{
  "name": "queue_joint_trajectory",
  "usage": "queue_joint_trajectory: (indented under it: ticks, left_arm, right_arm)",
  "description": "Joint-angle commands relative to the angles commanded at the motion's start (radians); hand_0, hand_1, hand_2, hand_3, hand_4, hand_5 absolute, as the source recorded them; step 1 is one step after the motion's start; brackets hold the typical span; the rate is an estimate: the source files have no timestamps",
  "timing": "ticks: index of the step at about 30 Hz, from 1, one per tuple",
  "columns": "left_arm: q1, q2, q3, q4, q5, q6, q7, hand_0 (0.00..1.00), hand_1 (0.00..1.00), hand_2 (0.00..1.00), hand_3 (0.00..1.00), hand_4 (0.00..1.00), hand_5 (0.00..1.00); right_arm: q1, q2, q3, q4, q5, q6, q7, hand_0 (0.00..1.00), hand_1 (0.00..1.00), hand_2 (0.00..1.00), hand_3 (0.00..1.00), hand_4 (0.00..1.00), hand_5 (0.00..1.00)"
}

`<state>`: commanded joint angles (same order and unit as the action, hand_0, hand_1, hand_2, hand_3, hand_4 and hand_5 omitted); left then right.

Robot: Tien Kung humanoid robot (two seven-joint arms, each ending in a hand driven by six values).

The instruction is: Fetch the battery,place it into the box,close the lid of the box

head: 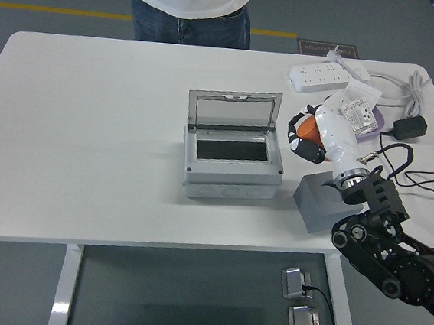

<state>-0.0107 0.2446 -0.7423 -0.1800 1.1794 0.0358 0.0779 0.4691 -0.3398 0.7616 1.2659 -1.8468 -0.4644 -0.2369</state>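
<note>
One box (232, 160), one battery (306, 128), one grey block (322, 203), one power strip (327, 77) — one person (188, 2).

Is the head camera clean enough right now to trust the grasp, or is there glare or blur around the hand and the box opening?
Head view: even overhead lighting, soft shadows only, no strong glare on the white table. The right hand is sharp enough to show its fingers curled round the orange battery. The box interior reads dark and its raised lid looks grey, so details inside are hard to judge.

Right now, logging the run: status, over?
Right hand shut on battery, beside the box. Lid up, box open. Left hand out of view. Path clear.
</note>
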Motion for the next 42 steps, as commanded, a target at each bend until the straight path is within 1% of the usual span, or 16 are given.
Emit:
queue_joint_trajectory:
  ticks: [4,9,13,22,27,33,42]
  left_arm:
    - [0.0,0.001,0.0,0.0,-0.001,-0.001,0.001,0.38,0.58,0.522,0.505,0.002,0.002]
    - [0.002,0.003,0.0,0.0,-0.003,-0.002,0.003,0.38,0.58,0.522,0.505,0.002,0.002]
    - [0.002,0.004,0.001,0.0,-0.004,-0.003,0.004,0.379,0.579,0.522,0.505,0.002,0.002]
    - [0.001,0.008,0.003,0.0,-0.004,-0.005,0.008,0.379,0.58,0.525,0.507,0.002,0.002]
    - [0.001,0.008,0.004,0.0,-0.004,-0.005,0.01,0.379,0.58,0.525,0.507,0.002,0.002]
    - [0.002,0.01,0.004,0.0,-0.002,-0.006,0.012,0.379,0.584,0.527,0.51,0.002,0.002]
    - [-0.001,0.013,0.006,0.0,-0.003,-0.007,0.012,0.38,0.586,0.527,0.51,0.002,0.002]
  right_arm:
    - [0.03,0.017,-0.046,-0.004,-0.04,0.027,-0.034,0.156,0.195,0.222,0.264,0.002,0.002]
    - [0.071,0.043,-0.109,-0.012,-0.044,0.058,-0.061,0.156,0.195,0.222,0.264,0.002,0.002]
    - [0.101,0.066,-0.151,-0.022,-0.036,0.074,-0.074,0.144,0.195,0.222,0.258,0.002,0.002]
    - [0.168,0.132,-0.227,-0.085,-0.013,0.093,-0.082,0.135,0.194,0.222,0.251,0.002,0.002]
    - [0.21,0.161,-0.263,-0.116,-0.027,0.127,-0.112,0.135,0.194,0.222,0.251,0.002,0.002]
    - [0.256,0.179,-0.287,-0.133,-0.039,0.16,-0.14,0.134,0.194,0.222,0.251,0.002,0.002]
    - [0.29,0.194,-0.31,-0.14,-0.036,0.17,-0.147,0.136,0.195,0.223,0.242,0.002,0.002]
